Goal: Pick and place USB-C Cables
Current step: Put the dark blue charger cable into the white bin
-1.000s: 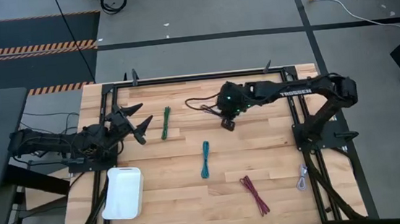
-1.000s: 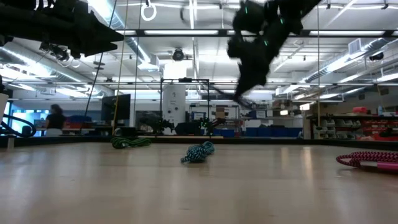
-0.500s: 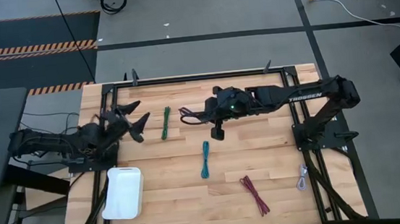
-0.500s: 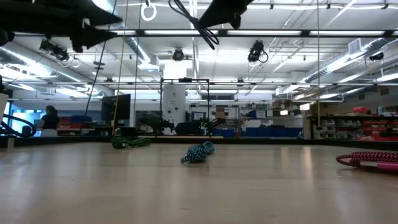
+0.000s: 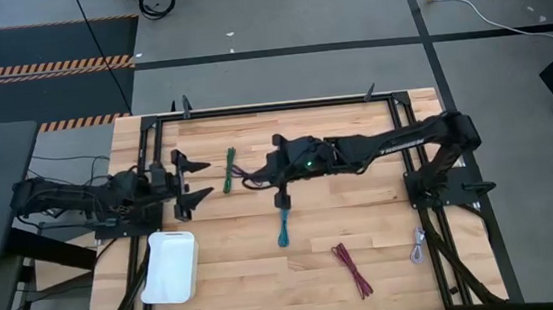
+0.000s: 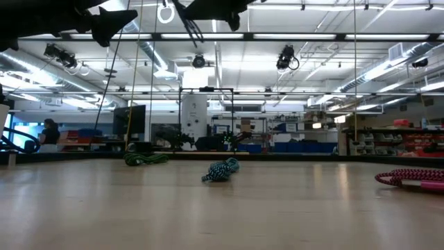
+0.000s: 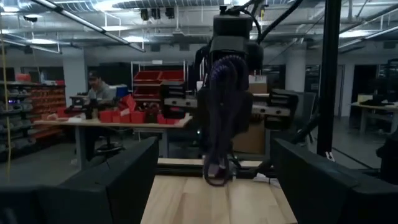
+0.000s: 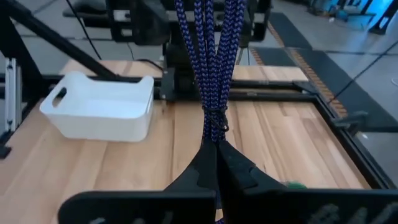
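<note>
Carrying: right gripper (image 8: 214,163), jaws pinched on the purple cable (image 8: 214,56), held in the air over mid-surface, pointed toward the left arm.
Waiting: left gripper (image 5: 186,180), jaws spread wide, facing the hanging bundle, just beyond the white bin (image 5: 169,267).
Bin: looks empty from above, so nothing seems placed yet.
Left on the surface (image 5: 382,216): green cable (image 5: 230,169), teal cable (image 5: 283,222), dark red cable (image 5: 352,270), pale grey cable (image 5: 418,247).
Progress: early, by my judgement; first cable in transit.

Four cables (image 5: 230,169) (image 5: 283,222) (image 5: 352,271) lie right of the bin (image 5: 169,267) on the table (image 5: 362,218).
</note>
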### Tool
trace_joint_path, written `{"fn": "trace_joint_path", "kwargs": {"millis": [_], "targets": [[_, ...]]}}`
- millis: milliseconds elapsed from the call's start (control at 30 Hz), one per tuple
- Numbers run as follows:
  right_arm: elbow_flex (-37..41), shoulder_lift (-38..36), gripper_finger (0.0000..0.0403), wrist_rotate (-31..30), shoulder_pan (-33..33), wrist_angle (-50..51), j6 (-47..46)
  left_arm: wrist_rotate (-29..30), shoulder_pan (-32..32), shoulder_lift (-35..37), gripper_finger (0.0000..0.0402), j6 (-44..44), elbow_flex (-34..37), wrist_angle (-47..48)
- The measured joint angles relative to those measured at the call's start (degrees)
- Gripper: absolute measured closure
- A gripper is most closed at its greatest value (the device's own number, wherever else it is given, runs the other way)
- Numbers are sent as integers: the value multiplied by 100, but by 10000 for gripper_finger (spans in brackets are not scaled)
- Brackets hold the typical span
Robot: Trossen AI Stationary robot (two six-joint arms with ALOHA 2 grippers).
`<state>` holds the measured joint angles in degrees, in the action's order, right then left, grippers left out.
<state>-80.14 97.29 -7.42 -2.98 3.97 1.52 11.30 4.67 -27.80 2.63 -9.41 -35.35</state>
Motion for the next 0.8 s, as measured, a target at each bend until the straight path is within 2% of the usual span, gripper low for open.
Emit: {"fn": "trace_joint_path", "kwargs": {"millis": [300, 533, 800], "targets": [[0, 428, 403, 4, 0, -741, 22, -1, 0, -47, 83, -45, 0, -34], [-2, 788, 403, 216, 53, -1781, 57, 7, -4, -312, 84, -48, 0, -260], [-4, 918, 403, 274, 135, -2003, 14, -106, -22, -816, 84, -99, 0, -981]]}}
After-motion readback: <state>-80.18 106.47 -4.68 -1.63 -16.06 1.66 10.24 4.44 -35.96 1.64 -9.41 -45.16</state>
